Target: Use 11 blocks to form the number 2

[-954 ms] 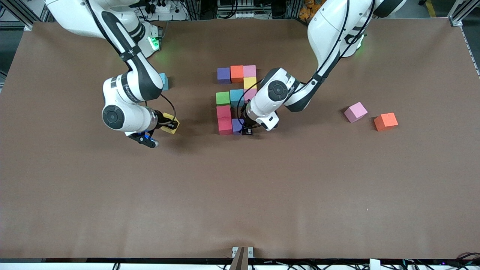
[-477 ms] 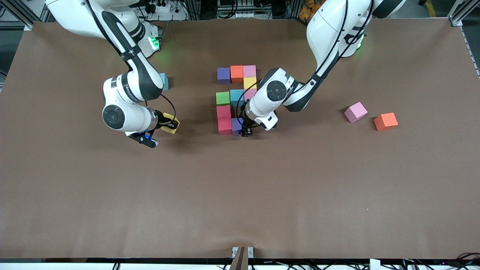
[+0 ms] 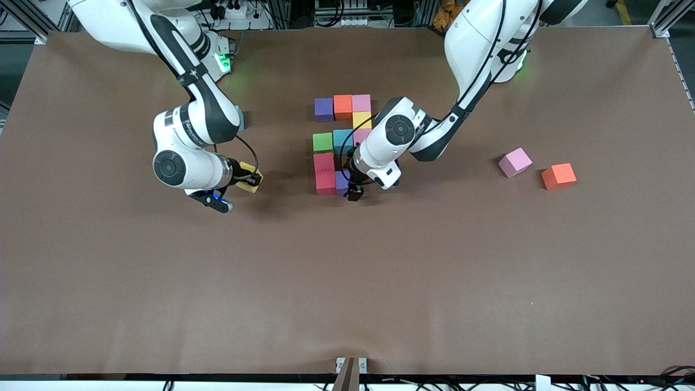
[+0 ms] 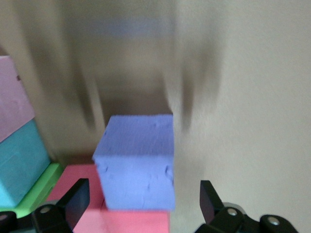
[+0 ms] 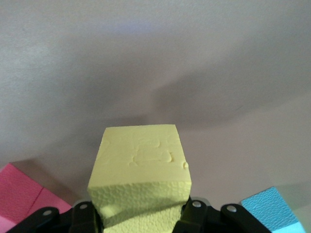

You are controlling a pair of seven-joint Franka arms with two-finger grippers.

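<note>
Now the purple block (image 4: 137,162) sits between the spread left gripper (image 4: 141,206) (right gripper (image 5: 141,213) clamps a yellow block (image 5: 141,179)).

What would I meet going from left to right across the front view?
Yellow foam cube in the right hand → multicoloured block digit → left hand → loose pink foam cube → loose orange foam cube.

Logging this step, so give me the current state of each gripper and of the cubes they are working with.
Left gripper: open, straddling the purple foam cube.
Purple foam cube: released, set on the table against the red foam cubes.
Right gripper: shut on the yellow foam cube.
Yellow foam cube: held.
</note>
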